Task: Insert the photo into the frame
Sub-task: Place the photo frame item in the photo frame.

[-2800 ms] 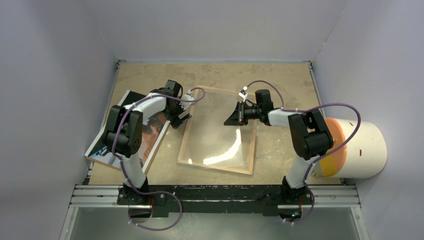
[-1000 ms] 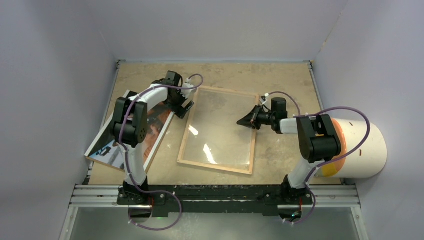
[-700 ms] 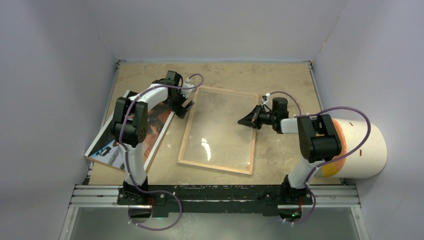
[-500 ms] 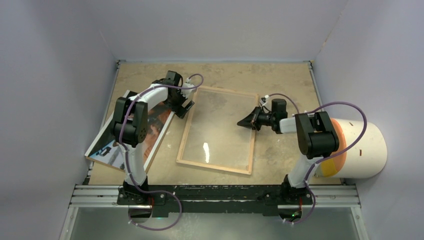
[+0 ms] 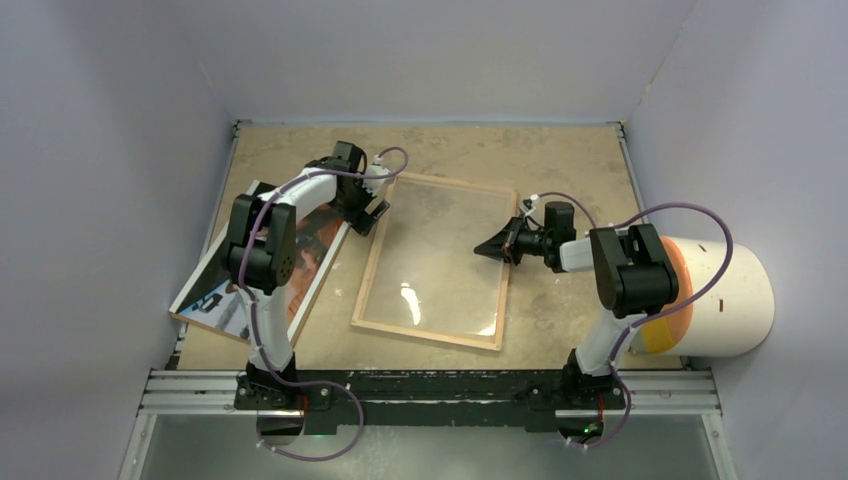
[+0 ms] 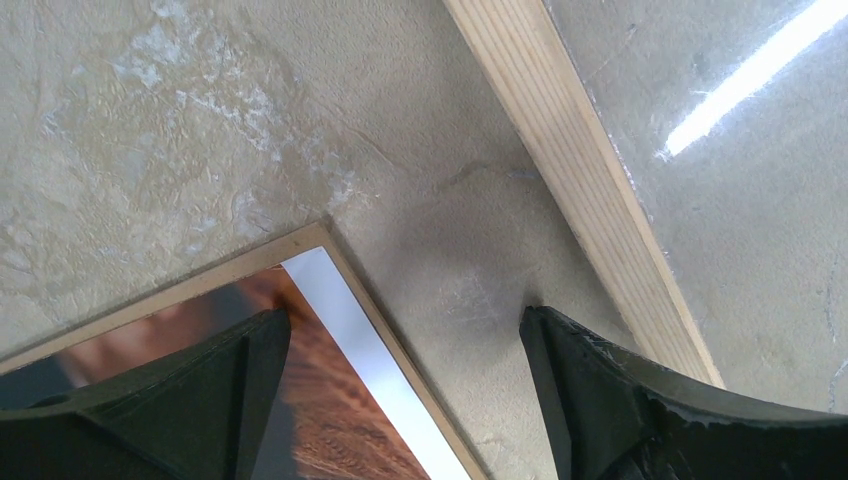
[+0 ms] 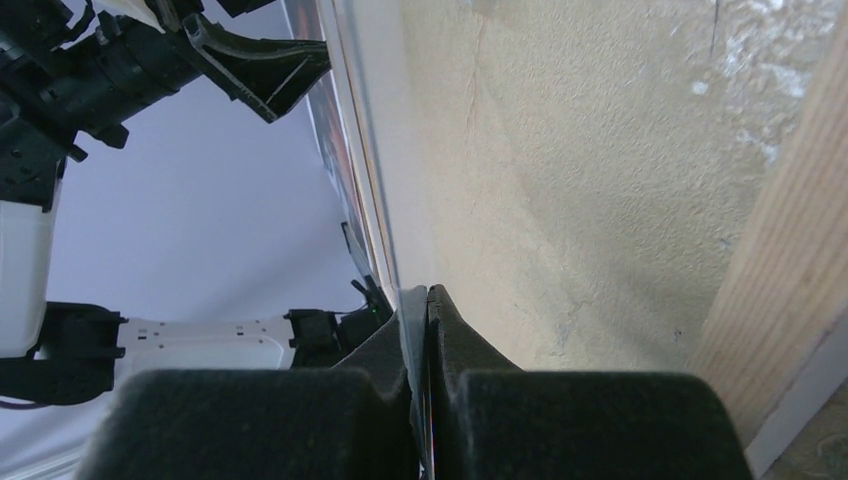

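1. Around: sandy tabletop w/ walls on three sides. A big white cylinder w/ an orange end lies off the tabletop's right edge beside my right arm, well apart from the work.
2. Clear sheet lies inside the frame and catches a streak of light near the front rail. The tabletop shows thru it.
3. Brown backing board sits under the photo, showing as a thin tan rim round the print.
4. My left arm crosses the photo's middle in the top view and hides part of it.
5. Frame: thin light-wood rails, flat at tabletop centre, a bit skewed. It's just beside the photo, w/ a strip of bare tabletop btwn them.
6. Photo: left side of tabletop, on the board, not in the frame. Glossy, dark w/ orange-brown patches and a white border. One far corner points toward the frame's left rail.
7. Left gripper: jaws wide apart, holding nothing, over that corner. One finger is above the print, the other by the frame's rail.
8. Right gripper: fingers pressed together, tip low just inside the frame's right rail. A thin pale sliver shows btwn the tips in the wrist view; can't tell what it is.
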